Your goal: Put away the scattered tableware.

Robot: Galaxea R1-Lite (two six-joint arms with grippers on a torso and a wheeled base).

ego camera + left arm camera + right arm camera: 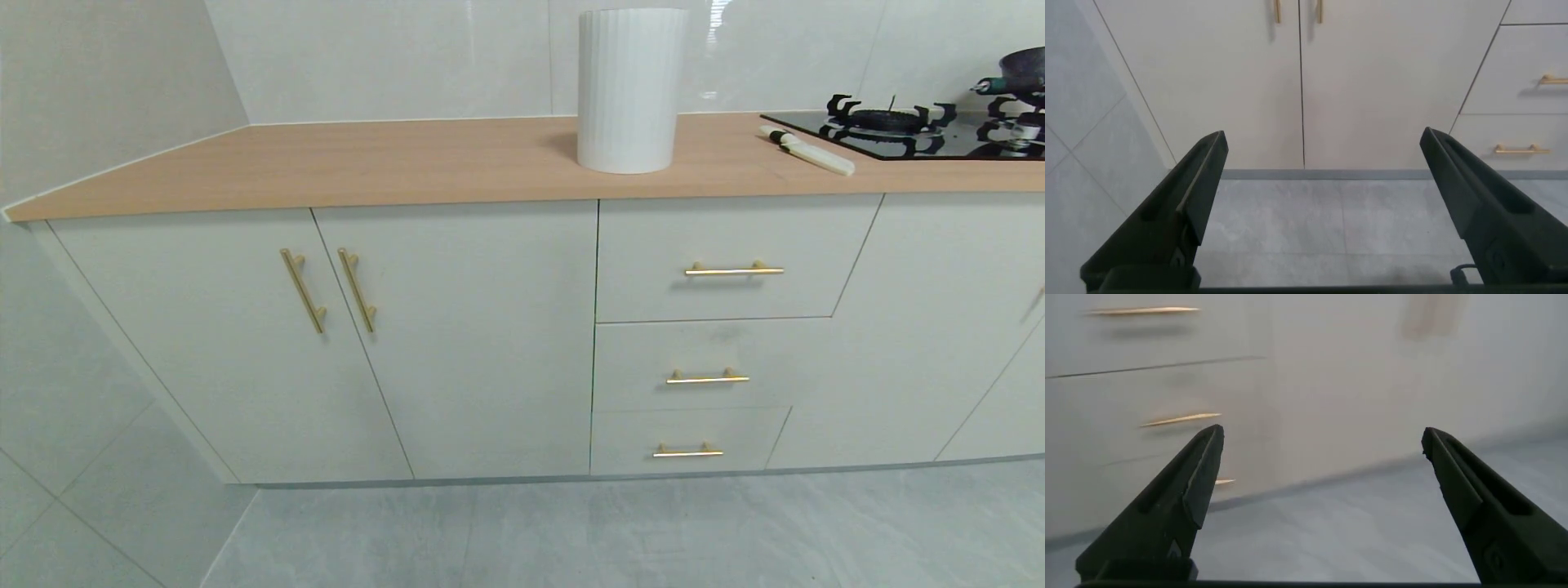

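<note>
A tall white ribbed holder [627,88] stands upright on the wooden countertop [367,159]. To its right a white-handled utensil [808,150] lies flat on the counter by the stove's edge. My left gripper [1323,155] is open and low, facing the double cabinet doors [1302,73] above the floor. My right gripper [1323,445] is open too, facing the drawer fronts [1151,367]; nothing sits between either pair of fingers.
A black gas hob [906,131] with pot supports fills the counter's far right, a dark pan [1020,69] on it. Below are two doors with gold handles [326,290] and three drawers [718,269]. Grey tiled floor [571,531] lies in front; a wall closes the left.
</note>
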